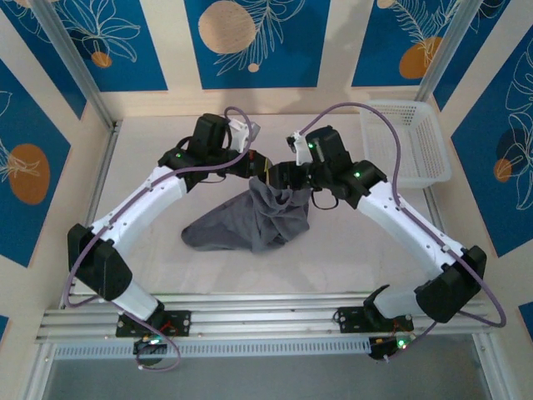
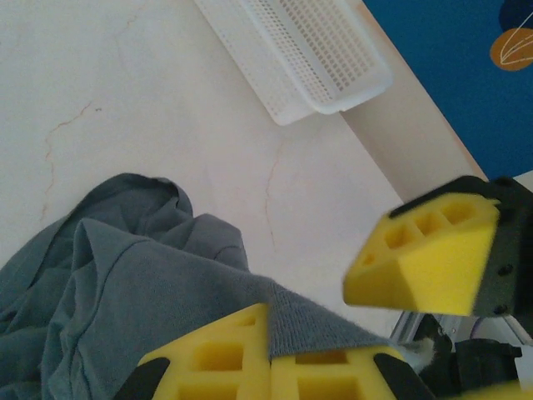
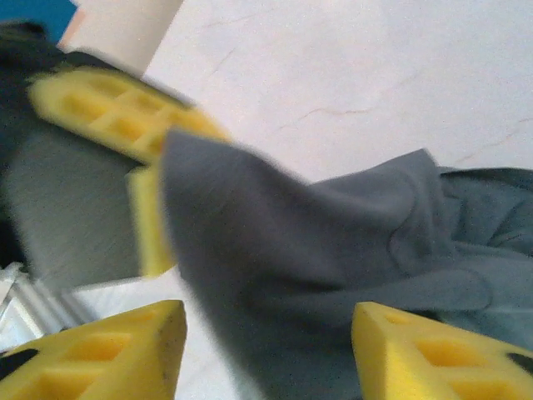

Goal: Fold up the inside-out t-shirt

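The slate-grey t-shirt (image 1: pixel 250 221) hangs in a crumpled bunch from the middle of the table down onto its surface. My left gripper (image 2: pixel 271 329) is shut on an edge of the t-shirt (image 2: pixel 141 283), and the cloth pokes out between its yellow pads. In the top view the left gripper (image 1: pixel 261 169) and the right gripper (image 1: pixel 289 177) meet nose to nose above the bunch. My right gripper (image 3: pixel 266 337) is open. Its yellow fingers (image 3: pixel 433 354) stand wide apart, and the t-shirt (image 3: pixel 333 242) hangs blurred between them, unclamped.
A white mesh basket (image 1: pixel 408 142) stands at the back right of the white table (image 1: pixel 150 158); in the left wrist view the basket (image 2: pixel 308 50) lies beyond the shirt. Metal rails (image 1: pixel 266 312) run along the near edge by the arm bases.
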Controlling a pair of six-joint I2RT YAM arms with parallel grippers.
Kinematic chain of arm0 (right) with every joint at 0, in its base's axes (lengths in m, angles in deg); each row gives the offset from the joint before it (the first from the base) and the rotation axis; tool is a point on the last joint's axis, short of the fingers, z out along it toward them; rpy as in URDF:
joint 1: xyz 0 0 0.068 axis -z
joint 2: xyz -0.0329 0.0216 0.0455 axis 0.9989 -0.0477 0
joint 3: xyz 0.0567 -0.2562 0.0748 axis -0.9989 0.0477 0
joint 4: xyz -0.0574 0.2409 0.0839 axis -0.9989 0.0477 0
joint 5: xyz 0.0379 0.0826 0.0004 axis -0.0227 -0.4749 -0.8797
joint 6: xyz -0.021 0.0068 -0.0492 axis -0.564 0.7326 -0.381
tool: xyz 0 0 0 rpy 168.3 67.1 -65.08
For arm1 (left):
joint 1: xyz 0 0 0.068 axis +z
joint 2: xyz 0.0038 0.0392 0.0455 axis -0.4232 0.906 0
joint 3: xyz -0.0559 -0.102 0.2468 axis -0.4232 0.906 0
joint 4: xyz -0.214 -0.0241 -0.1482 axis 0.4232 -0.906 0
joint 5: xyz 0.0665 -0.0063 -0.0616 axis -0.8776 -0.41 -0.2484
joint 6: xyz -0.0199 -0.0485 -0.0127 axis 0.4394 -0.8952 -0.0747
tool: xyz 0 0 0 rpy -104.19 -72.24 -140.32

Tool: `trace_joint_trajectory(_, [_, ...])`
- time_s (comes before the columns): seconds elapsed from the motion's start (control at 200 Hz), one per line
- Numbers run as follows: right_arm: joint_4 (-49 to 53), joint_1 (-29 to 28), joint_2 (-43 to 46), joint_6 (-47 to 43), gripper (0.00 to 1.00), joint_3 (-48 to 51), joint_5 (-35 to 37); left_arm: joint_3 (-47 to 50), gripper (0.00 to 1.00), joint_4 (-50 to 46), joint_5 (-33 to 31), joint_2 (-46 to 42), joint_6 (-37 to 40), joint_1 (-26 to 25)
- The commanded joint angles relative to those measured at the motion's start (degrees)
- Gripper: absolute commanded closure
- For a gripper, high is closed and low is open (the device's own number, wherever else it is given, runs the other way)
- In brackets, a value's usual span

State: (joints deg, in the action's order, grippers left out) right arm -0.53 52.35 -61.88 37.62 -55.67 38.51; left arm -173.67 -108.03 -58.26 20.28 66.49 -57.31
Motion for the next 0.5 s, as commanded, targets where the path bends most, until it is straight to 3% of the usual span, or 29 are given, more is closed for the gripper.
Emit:
trace_joint_trajectory(0.0, [-1.8, -0.1, -2.1, -3.3, 0.74, -0.3, 3.2, -3.1, 1.00, -4.7, -4.0, -3.5, 0.2, 1.1])
trace_joint_trajectory(0.065, [-0.5, -0.2, -2.5, -1.7, 1.00, -0.7, 4.7, -3.8, 1.00, -9.1, -10.8, -5.2, 0.0, 2.7])
trace_joint_trajectory(0.145, [4.1, -0.2, -2.9, 0.8, 1.00, -1.6, 12.5, -2.0, 1.00, -12.4, -21.2, -9.0, 0.0, 5.4])
trace_joint_trajectory(0.215, [4.6, -0.5, -2.3, -0.3, 0.80, -1.7, 11.0, 1.9, 1.00, -12.5, -28.7, -12.8, 2.2, 7.0])
trace_joint_trajectory(0.285, [2.1, -0.5, -0.9, -2.1, 0.56, -0.7, 1.6, 4.6, 1.00, -14.2, -35.7, -15.7, 4.0, 7.8])
trace_joint_trajectory(0.35, [-0.6, 0.1, 0.7, -1.0, 0.46, 0.4, -6.2, 8.0, 1.00, -16.1, -44.5, -17.9, 3.8, 8.2])
trace_joint_trajectory(0.435, [-1.9, 2.2, 1.9, 2.1, 0.45, 0.9, -11.2, 14.2, 1.00, -18.4, -56.2, -20.4, -1.5, 10.7])
trace_joint_trajectory(0.495, [-1.7, 3.9, 2.2, 3.8, 0.45, 1.2, -11.7, 19.0, 1.00, -19.6, -59.8, -22.1, -6.2, 14.0])
